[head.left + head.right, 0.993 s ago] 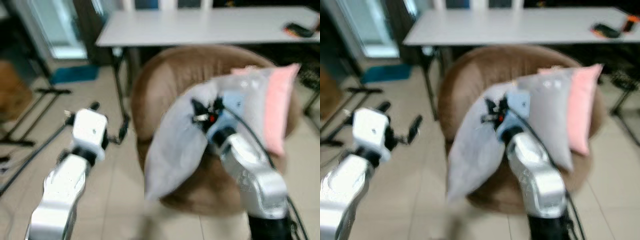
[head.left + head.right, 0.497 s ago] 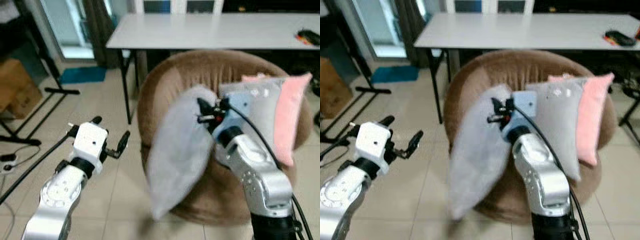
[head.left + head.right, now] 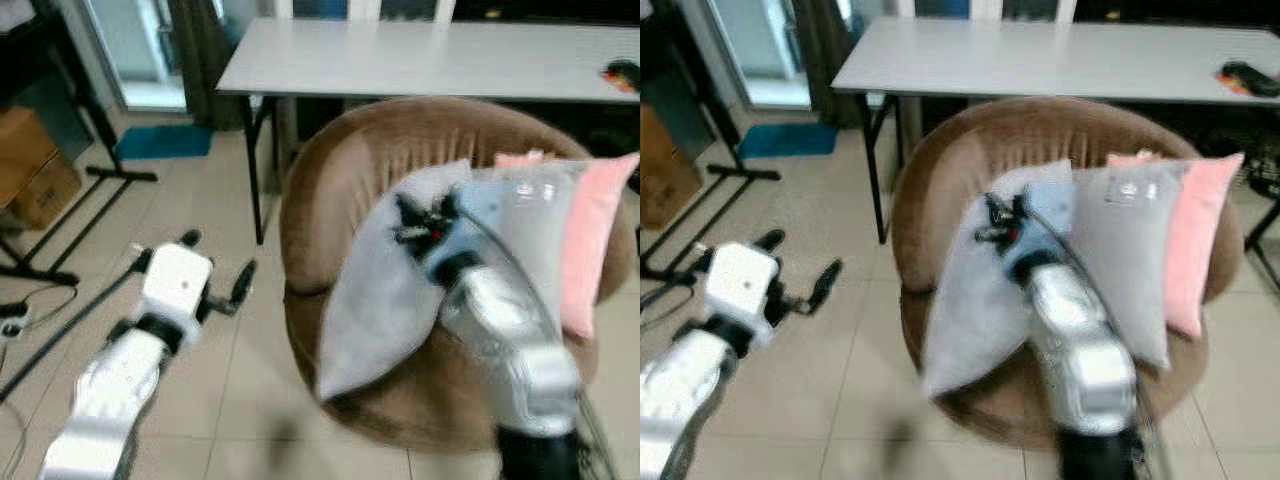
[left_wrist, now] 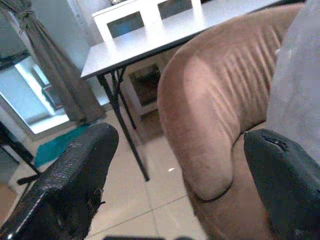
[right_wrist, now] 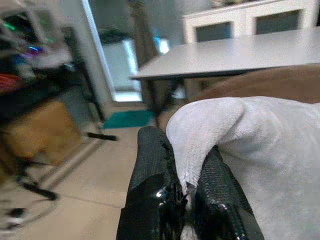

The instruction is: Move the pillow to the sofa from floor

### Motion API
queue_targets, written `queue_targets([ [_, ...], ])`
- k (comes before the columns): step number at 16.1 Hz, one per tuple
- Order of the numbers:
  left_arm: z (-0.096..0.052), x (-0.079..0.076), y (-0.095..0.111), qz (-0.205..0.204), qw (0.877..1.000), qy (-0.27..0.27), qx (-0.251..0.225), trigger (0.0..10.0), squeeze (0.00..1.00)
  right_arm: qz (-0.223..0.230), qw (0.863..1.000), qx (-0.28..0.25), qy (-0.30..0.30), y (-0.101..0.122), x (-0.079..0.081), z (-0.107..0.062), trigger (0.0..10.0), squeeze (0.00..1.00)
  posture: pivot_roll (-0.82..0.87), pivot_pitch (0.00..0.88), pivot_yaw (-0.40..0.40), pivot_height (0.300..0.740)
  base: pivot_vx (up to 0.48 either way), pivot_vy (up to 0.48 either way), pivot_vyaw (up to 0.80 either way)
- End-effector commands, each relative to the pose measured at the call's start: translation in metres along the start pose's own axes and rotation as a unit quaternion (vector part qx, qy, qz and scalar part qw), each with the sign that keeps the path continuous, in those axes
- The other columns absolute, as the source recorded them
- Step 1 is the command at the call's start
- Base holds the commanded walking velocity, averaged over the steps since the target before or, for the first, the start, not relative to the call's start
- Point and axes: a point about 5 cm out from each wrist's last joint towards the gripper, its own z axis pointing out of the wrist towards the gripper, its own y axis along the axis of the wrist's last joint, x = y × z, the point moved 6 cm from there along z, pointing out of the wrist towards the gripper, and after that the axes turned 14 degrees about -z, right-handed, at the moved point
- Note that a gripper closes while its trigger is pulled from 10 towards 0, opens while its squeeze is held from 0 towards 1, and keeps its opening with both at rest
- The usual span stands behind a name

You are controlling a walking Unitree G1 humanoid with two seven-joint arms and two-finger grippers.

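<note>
Right eye view: the right pincer pinches a top corner of the pale grey pillow, which hangs tilted against the front of the round brown sofa, its lower corner at about 7 o'clock from the grip and off the tiled floor; the pillow overlaps the seat and the sofa's inner back; beside it at 3 o'clock a second grey cushion and a pink cushion lean upright against the sofa back, the pink one outermost; behind the sofa at 12 o'clock stands a long white bench on dark legs, with a small dark object near its far right end; the left pincer hovers over the floor at 9 o'clock from the sofa, its two black fingers spread apart and holding nothing; right wrist view: both black fingers are pressed together on a fold of the pillow's white fabric; left wrist view: the spread fingers frame the sofa's ribbed brown side and the bench beyond; a brown cardboard box sits on the floor at far left
</note>
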Motion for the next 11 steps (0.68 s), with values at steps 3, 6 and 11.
queue_targets([
  [3, 0.0032, -0.0057, 0.0054, -0.001, 1.000, -0.015, -0.010, 10.0, 0.11, -0.017, 0.999, -0.030, -0.012, 0.0177, -0.0094, -0.0008, 10.0, 0.00, -0.01, 0.005, 0.022, 0.740, 0.282, 0.000, -0.27],
  [6, 0.0028, -0.0055, 0.0048, 0.000, 1.000, -0.015, -0.009, 10.0, 0.12, -0.018, 0.999, -0.031, -0.012, 0.0176, -0.0088, -0.0008, 10.0, 0.00, -0.01, 0.005, 0.022, 0.740, 0.281, 0.000, 0.00],
  [11, 0.0026, -0.0060, 0.0044, 0.000, 1.000, -0.015, -0.008, 10.0, 0.12, -0.019, 0.999, -0.031, -0.012, 0.0179, -0.0093, -0.0006, 10.0, 0.00, -0.01, 0.015, 0.022, 0.740, 0.281, 0.000, 0.00],
])
